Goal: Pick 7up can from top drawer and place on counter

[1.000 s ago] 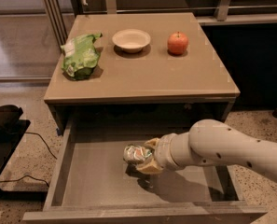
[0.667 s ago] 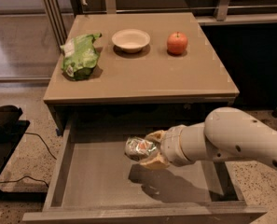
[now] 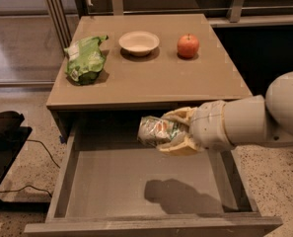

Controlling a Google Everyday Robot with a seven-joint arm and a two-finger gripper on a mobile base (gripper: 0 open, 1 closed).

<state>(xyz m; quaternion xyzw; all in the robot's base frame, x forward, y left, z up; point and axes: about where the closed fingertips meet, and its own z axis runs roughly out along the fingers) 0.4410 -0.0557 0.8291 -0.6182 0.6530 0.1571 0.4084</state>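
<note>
My gripper [image 3: 171, 130] is shut on the 7up can [image 3: 156, 130], a dented silver-green can with orange marks. It holds the can on its side in the air above the open top drawer [image 3: 111, 191], just below the front edge of the counter [image 3: 151, 78]. The can casts a shadow on the drawer's bare bottom. My white arm reaches in from the right.
On the counter lie a green chip bag [image 3: 85, 59] at the left, a white bowl [image 3: 138, 42] at the back middle and a red apple [image 3: 188, 46] at the back right. A black object [image 3: 3, 137] with a cable sits on the floor at the left.
The gripper has lifted the can off the drawer bottom and raised it to near counter height.
</note>
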